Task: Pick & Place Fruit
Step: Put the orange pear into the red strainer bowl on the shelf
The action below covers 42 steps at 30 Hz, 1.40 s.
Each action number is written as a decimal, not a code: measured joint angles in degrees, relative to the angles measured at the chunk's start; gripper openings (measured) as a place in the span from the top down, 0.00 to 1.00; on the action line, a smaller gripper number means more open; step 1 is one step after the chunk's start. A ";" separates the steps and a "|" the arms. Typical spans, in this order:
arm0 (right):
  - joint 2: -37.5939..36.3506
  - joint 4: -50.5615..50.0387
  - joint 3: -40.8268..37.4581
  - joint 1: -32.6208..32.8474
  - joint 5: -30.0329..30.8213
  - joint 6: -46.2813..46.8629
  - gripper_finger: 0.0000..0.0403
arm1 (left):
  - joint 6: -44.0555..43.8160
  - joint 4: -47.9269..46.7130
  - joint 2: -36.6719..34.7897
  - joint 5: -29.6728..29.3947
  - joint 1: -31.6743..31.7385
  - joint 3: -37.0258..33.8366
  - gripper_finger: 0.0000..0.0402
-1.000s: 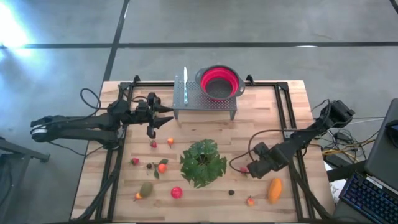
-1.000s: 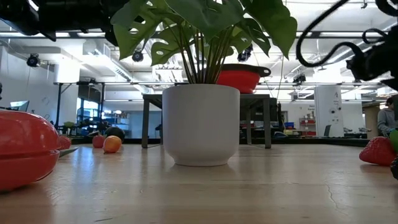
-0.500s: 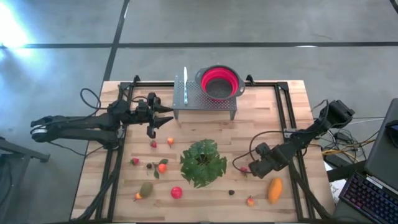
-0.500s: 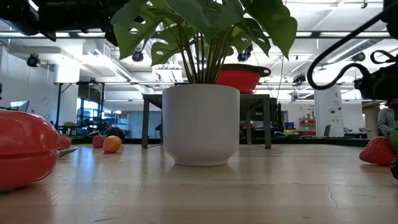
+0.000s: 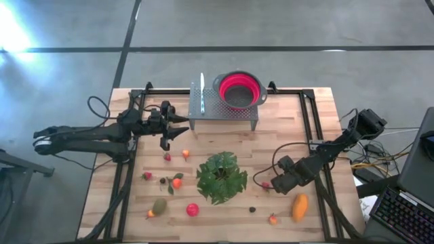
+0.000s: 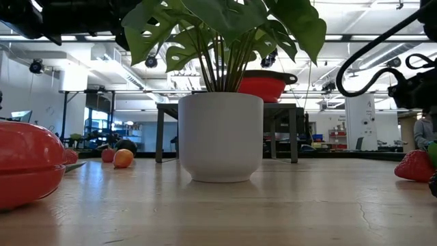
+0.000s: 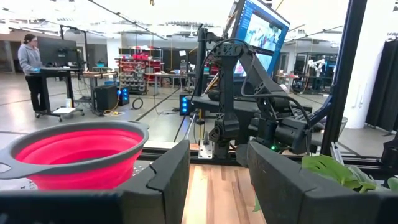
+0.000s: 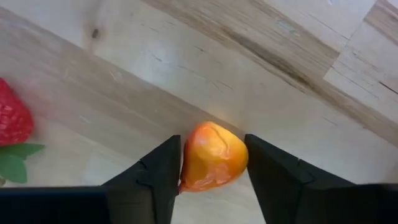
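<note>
Fruit pieces are being shown scattered over the wooden table (image 5: 285, 132) around the potted leafy plant (image 5: 221, 177). Down at the table's right side, the right gripper (image 8: 210, 163) is being held with its two fingers on either side of a small orange-red fruit (image 8: 213, 157); both fingers are pressed against the fruit's sides, so it is being grasped while lying on the boards. A strawberry (image 8: 13, 121) is lying nearby, apart from the fingers. An oblong orange fruit (image 5: 299, 207) is lying just beside that gripper, nearer the table's front edge. The left gripper (image 5: 178, 127) is being held beside the perforated metal stand (image 5: 224, 108) carrying the red colander bowl (image 5: 239, 90); its fingers are parted with nothing between them
</note>
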 joint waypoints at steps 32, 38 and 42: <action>-1.98 -5.75 5.43 -5.81 4.22 -14.41 0.65 | -0.54 -0.84 0.04 -0.03 0.02 -0.07 0.58; -4.59 -6.99 9.85 -12.35 7.12 -26.62 0.68 | -1.38 -1.27 0.04 -0.01 0.02 -0.11 0.58; -6.97 -7.74 13.57 -17.17 9.15 -34.81 0.70 | -1.40 -1.27 0.04 -0.01 0.02 -0.11 0.58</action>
